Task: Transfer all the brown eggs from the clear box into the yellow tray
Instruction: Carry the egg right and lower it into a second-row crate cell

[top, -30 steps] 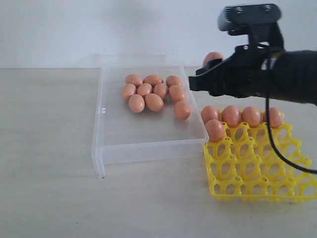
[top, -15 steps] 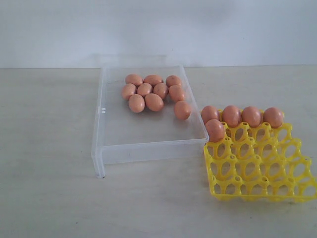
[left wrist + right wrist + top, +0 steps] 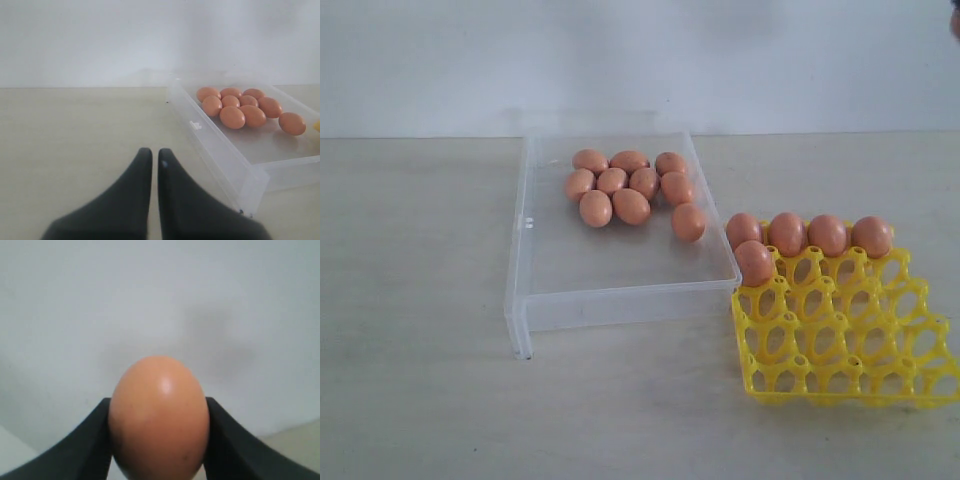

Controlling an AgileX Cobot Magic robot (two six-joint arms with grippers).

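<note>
Brown eggs, exterior view: we count ten in the clear box, all in its far half, one a bit apart from the cluster. Five more sit in the yellow tray just beside the box, four along the far row and one in the next row. No gripper shows here.

Left wrist view: left gripper is pressed together with only a thin slit, holding nothing, over the table beside the box.

Right wrist view: right gripper pinches one egg upright between its jaws, with the wall behind. Only this view shows that egg clearly.
</note>
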